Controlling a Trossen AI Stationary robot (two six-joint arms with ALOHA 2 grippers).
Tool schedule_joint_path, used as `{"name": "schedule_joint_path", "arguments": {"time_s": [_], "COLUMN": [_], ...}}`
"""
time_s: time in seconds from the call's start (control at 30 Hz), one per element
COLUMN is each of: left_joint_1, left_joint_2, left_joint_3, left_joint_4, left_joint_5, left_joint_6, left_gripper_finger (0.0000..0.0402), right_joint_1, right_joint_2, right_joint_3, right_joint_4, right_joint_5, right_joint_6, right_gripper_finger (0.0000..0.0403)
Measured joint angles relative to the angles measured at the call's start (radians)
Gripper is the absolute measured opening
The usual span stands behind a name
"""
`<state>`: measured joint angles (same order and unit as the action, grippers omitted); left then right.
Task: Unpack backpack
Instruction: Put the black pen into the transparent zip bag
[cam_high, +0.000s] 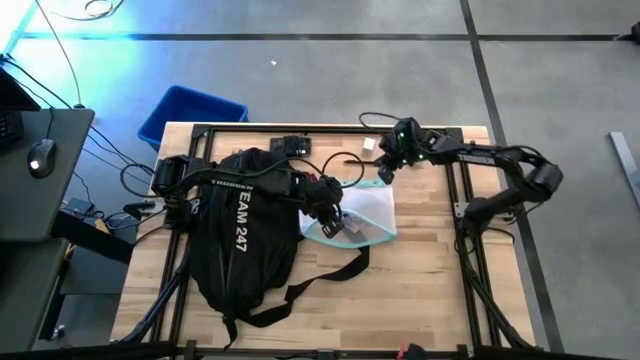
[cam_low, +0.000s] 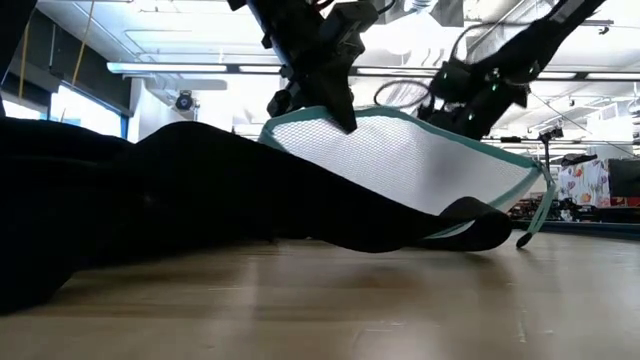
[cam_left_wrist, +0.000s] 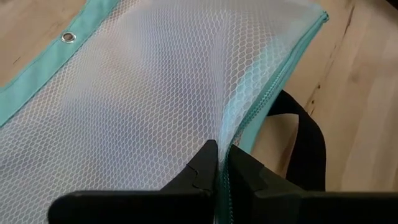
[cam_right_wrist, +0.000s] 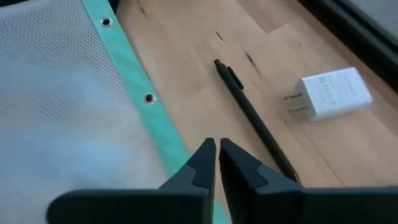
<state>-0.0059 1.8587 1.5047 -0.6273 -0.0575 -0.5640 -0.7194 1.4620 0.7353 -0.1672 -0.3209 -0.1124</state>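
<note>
The black backpack (cam_high: 240, 230) with white "TEAM 247" lettering lies on the table's left half and fills the left of the low view (cam_low: 150, 200). A white mesh pouch (cam_high: 365, 215) with teal trim sits just right of it, partly raised (cam_low: 400, 160). One side of the pouch rests over a black backpack strap (cam_left_wrist: 308, 143). My left gripper (cam_left_wrist: 219, 155) reaches across the backpack and is shut on the pouch. My right gripper (cam_right_wrist: 216, 152) is shut and hovers at the pouch's far teal edge (cam_right_wrist: 134, 74), near its far right corner (cam_high: 385, 172). My left gripper pinches the pouch between its two fingers at the teal zip edge (cam_left_wrist: 239, 118), gathering mesh with it, coming from above. That side of the pouch is raised (cam_low: 340, 110) and the mesh slopes down from it to the table. My right gripper: I cannot tell whether it touches the teal edge.
A black pen (cam_right_wrist: 249, 112) and a white charger plug (cam_right_wrist: 333, 93) lie on the wood beyond the pouch's far edge. A small black item (cam_high: 290, 145) and a cable (cam_high: 345, 160) lie near the far edge. A blue bin (cam_high: 190, 115) stands off the far left corner.
</note>
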Motion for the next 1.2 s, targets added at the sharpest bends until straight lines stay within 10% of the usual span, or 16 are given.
{"name": "schedule_joint_path", "arguments": {"time_s": [0.37,0.8,1.2], "left_joint_1": [-0.002,-0.002,-0.002], "left_joint_2": [0.000,0.000,0.000], "left_joint_3": [0.000,0.000,0.000], "left_joint_4": [0.000,-0.006,-0.029], "left_joint_5": [0.027,0.053,0.058], "left_joint_6": [0.000,0.000,0.000], "left_gripper_finger": [0.0000,0.0000,0.0000], "right_joint_1": [-0.102,-0.121,-0.130], "right_joint_2": [0.262,0.257,-0.236], "right_joint_3": [0.001,0.003,0.002], "right_joint_4": [0.233,0.245,0.009], "right_joint_5": [-0.311,-0.227,-0.062], "right_joint_6": [-0.133,-0.127,-0.088], "right_gripper_finger": [0.0178,0.0141,0.0139]}}
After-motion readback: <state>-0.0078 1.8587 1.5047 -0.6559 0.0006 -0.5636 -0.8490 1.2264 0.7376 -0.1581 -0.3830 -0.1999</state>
